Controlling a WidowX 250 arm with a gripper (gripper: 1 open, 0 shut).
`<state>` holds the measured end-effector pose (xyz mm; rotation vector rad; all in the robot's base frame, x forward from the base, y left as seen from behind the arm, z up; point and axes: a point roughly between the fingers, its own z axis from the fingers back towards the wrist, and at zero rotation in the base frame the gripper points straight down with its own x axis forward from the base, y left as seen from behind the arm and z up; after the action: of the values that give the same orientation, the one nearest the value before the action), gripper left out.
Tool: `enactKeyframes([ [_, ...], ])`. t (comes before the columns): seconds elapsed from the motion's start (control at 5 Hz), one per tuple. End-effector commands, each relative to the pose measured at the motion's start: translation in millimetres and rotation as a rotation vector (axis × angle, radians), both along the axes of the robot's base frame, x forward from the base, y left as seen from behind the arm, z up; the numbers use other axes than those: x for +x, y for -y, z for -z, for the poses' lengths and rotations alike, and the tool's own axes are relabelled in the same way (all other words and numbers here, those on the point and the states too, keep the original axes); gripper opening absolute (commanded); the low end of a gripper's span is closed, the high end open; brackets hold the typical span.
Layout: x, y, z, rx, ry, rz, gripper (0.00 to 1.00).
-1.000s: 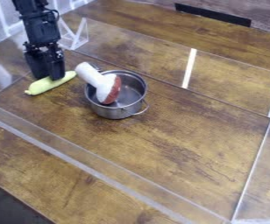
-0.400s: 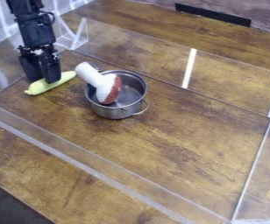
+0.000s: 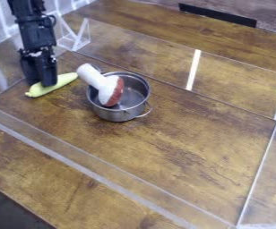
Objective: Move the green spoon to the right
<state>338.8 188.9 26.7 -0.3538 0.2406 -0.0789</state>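
Note:
The green spoon point(image 3: 56, 84) is a small yellow-green piece lying flat on the wooden table at the far left, just left of the metal pot point(image 3: 126, 109). My black gripper point(image 3: 37, 79) points steeply down over the spoon's middle, fingertips at the spoon and hiding part of it. The dark fingers blur together, so the gap between them does not show. The spoon still rests on the table.
The pot holds a white thick-handled utensil point(image 3: 96, 78) with a red part, its handle leaning toward the spoon. Clear acrylic walls point(image 3: 195, 70) stand around the table, one running close behind the arm. Bare wooden tabletop point(image 3: 188, 134) stretches right of the pot.
The gripper has tilted slightly and settled lower over the spoon's middle, and its fingers look closer together. The spoon and pot have not moved.

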Motion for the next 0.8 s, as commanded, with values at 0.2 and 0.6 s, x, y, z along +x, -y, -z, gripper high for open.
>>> enactKeyframes([
  [0.2, -2.5, 5, -92.8, 0.089, 0.091, -0.135, 0.00],
  [0.6, -3.6, 27, -158.3, 0.090, 0.167, -0.258, 0.00],
])
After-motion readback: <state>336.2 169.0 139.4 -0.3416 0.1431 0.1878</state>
